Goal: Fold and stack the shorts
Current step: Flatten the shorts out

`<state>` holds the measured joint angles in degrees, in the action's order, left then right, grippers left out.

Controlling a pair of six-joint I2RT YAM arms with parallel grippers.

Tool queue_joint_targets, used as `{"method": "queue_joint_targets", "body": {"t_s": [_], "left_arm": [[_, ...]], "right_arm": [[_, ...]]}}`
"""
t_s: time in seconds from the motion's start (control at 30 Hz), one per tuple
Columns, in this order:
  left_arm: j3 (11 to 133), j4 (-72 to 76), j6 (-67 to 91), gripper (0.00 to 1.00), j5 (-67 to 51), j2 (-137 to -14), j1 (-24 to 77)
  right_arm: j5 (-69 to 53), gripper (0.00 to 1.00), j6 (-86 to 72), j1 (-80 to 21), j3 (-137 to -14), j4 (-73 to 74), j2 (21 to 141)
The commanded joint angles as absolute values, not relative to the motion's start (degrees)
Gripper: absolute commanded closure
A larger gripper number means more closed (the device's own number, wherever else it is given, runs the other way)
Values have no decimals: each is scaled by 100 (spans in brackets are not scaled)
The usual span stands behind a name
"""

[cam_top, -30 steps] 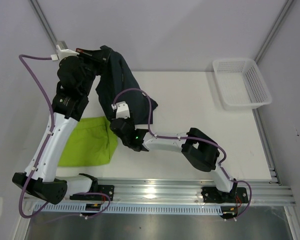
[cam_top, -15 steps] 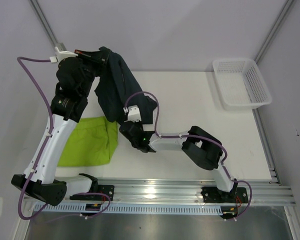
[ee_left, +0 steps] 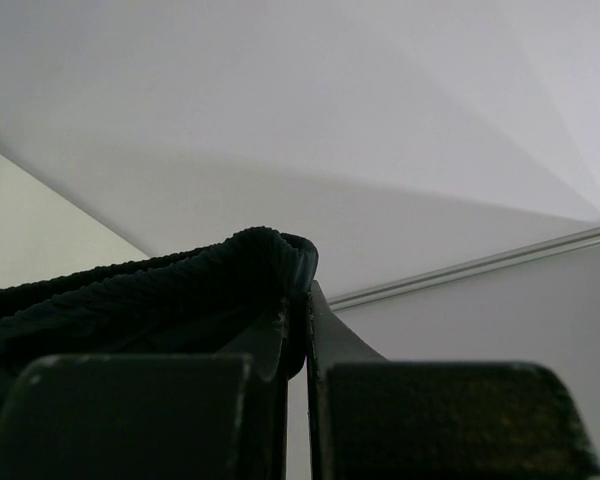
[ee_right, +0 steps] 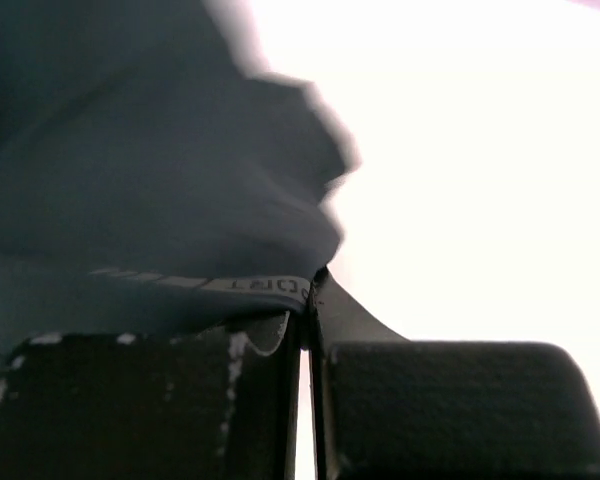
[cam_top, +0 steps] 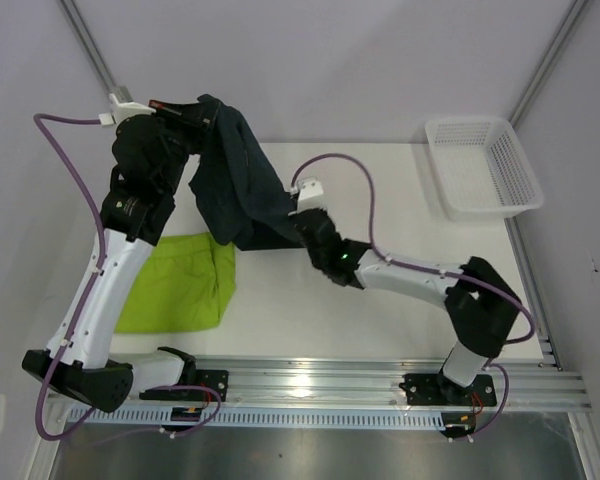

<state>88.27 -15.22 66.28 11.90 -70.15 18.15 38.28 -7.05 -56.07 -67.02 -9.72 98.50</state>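
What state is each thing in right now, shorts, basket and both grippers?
dark shorts, pinched at two edges, hanging between both grippers
green shorts, lying flat on the table, not held
white basket, upright, empty
left gripper, shut on the dark shorts, raised
right gripper, shut on the dark shorts
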Motion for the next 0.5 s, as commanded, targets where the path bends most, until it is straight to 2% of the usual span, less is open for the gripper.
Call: {"method": "queue_joint_targets", "body": {"t_s": [0.0, 0.1, 0.23, 0.37, 0.43, 0.47], "left_arm": [[9384, -1282, 6390, 100, 1239, -7136, 1785], [9571, -1328, 6223, 100, 1099, -6998, 1705], [8986, -775, 6047, 100, 827, -6252, 1705], [8195, -72, 5941, 100, 335, -5241, 1784], [7631, 219, 5941, 100, 185, -4566, 1872], [7516, 281, 5941, 100, 132, -4353, 1898]], "right_arm": [[3429, 100, -27, -4757, -7145, -318, 8861], [3462, 100, 866, -4623, -7312, -88, 7921], [3498, 100, 1563, -5078, -7540, 605, 6875], [4646, 100, 2485, -6544, -7436, 520, 5969], [5578, 100, 3371, -7923, -7270, -205, 5591], [6286, 100, 3775, -8946, -7208, -550, 5529]]}}
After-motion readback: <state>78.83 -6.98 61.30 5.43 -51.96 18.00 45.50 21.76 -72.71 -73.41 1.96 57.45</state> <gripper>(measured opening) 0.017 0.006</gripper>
